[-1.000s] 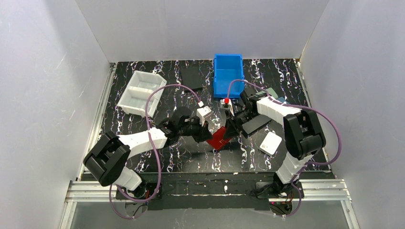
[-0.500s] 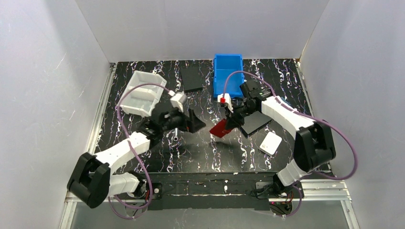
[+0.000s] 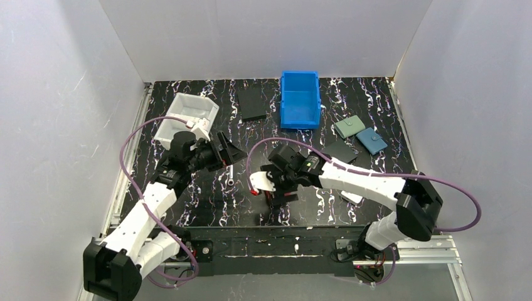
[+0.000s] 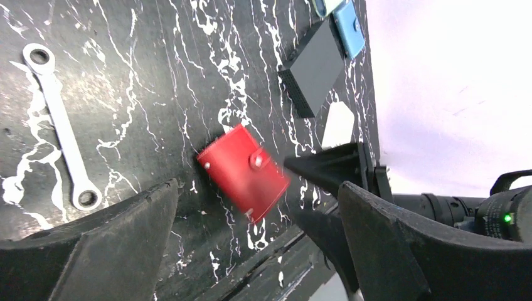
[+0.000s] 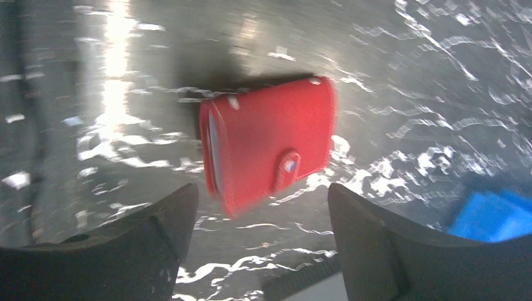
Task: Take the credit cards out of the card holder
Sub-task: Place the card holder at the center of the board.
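The red card holder (image 5: 270, 150) is folded shut, its snap tab facing up, and is blurred as it falls towards the black marbled table. My right gripper (image 5: 261, 188) hovers over it, open, with neither finger touching it. In the top view that gripper (image 3: 278, 190) covers the holder near the front centre. The left wrist view shows the holder (image 4: 244, 170) beyond my left gripper (image 4: 257, 188), which is open and holds nothing. The left gripper (image 3: 231, 152) is well off to the left of the holder. No credit cards are visible; they are hidden.
A small wrench (image 3: 231, 174) lies between the arms. At the back stand a white tray (image 3: 186, 116), a flat black case (image 3: 252, 102) and a blue bin (image 3: 300, 99). To the right lie another black case (image 3: 340, 150), a teal wallet (image 3: 349, 126), a blue wallet (image 3: 372, 141) and a white wallet (image 3: 351, 197).
Both grippers opened and let go of the red holder. The left arm drew back to the left. The right arm swung forward and left, and the holder is now falling closed beneath it.
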Controlling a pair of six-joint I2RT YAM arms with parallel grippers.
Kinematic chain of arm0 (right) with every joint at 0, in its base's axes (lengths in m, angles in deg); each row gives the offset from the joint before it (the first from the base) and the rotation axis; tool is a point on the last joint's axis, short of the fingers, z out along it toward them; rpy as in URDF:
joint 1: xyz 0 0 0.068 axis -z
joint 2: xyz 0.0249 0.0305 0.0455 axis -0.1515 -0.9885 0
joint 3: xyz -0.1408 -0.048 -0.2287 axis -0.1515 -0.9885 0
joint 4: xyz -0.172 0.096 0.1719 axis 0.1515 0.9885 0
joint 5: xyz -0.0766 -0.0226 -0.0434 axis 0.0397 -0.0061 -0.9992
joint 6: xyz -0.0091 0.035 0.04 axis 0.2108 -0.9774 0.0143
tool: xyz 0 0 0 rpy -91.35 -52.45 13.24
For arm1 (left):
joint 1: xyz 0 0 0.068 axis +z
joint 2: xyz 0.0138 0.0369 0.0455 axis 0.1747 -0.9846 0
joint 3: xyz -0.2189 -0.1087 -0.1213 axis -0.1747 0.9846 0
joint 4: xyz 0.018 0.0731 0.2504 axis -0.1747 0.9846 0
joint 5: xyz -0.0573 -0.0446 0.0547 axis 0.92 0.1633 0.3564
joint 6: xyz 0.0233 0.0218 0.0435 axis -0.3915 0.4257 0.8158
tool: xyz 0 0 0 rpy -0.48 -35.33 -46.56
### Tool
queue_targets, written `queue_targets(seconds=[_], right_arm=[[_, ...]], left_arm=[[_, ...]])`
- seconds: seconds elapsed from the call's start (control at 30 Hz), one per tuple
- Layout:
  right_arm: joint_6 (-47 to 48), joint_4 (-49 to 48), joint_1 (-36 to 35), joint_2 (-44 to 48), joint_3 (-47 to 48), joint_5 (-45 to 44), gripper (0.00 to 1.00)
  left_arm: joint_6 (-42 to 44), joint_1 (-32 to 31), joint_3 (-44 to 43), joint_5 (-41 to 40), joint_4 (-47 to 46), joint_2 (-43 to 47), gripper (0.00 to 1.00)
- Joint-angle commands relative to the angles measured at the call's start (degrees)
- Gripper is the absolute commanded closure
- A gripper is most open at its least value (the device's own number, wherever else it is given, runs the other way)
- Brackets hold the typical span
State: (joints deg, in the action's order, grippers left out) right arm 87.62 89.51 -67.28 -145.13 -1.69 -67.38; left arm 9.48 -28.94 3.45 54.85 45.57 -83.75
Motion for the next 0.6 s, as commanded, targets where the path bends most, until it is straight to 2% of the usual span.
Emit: queue_targets(seconds=[0.0, 0.03, 0.13, 0.23, 0.33, 0.4, 0.47, 0.57], right_arm=[[0.17, 14.41, -0.35, 5.33, 6.18, 17.58, 0.08], [-0.12, 15.18, 0.65, 5.91, 6.68, 19.36, 0.02], [-3.88, 12.86, 8.86, 6.90, 6.45, 27.35, 0.02], [-8.28, 8.46, 20.33, 7.42, 2.20, 40.88, 0.02], [-10.91, 3.08, 23.60, 9.29, -4.29, 43.83, 0.02], [-11.97, -0.76, 23.80, 10.42, -7.83, 44.63, 0.02], [-12.53, -3.98, 24.14, 10.35, -10.88, 46.95, 0.02], [-10.60, -7.90, 24.63, 9.78, -14.21, 48.87, 0.02]], left_arm=[[4.97, 0.72, -2.32, -2.49, 8.85, 3.18, 0.02], [4.44, 0.73, -1.55, -1.42, 7.89, 3.05, 0.02], [1.60, 0.84, 0.96, 5.93, 2.12, 0.74, 0.02], [-0.88, 0.77, 2.36, 12.07, -2.24, -2.45, 0.03], [-2.02, -0.74, 3.72, 13.48, -4.86, -3.28, 0.06], [-0.61, -3.56, 3.85, 10.90, -3.53, -3.10, 0.07], [2.38, -7.15, 2.91, 5.41, 1.62, -3.02, 0.08], [6.38, -13.38, 1.84, -8.25, 8.04, -2.15, 0.11]])
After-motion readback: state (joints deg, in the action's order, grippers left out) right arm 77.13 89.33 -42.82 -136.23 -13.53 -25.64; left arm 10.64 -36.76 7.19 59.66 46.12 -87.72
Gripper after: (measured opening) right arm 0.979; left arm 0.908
